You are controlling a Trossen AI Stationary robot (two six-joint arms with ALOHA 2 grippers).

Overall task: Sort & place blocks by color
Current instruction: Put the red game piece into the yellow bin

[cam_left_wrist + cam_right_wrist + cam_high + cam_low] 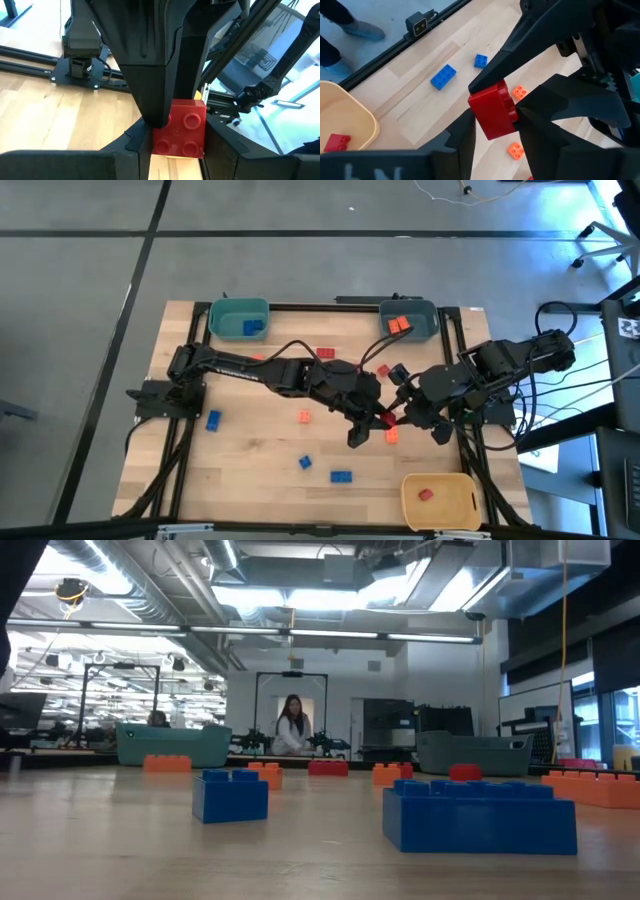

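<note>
Mid-table, toward the right side: red block (493,111) held off the wood, clamped in left gripper (172,132), fingers of right gripper open around it. Below it, orange block (519,92) and two blue blocks (443,77). Another red block (336,142) inside yellow bin (350,112).

Three bins and small blocks in three colours.
One teal bin (222,315), one grey-blue bin (432,320), one yellow bin (455,500); four blue blocks (213,419), at least four orange blocks (305,417), about four red blocks (425,494).
</note>
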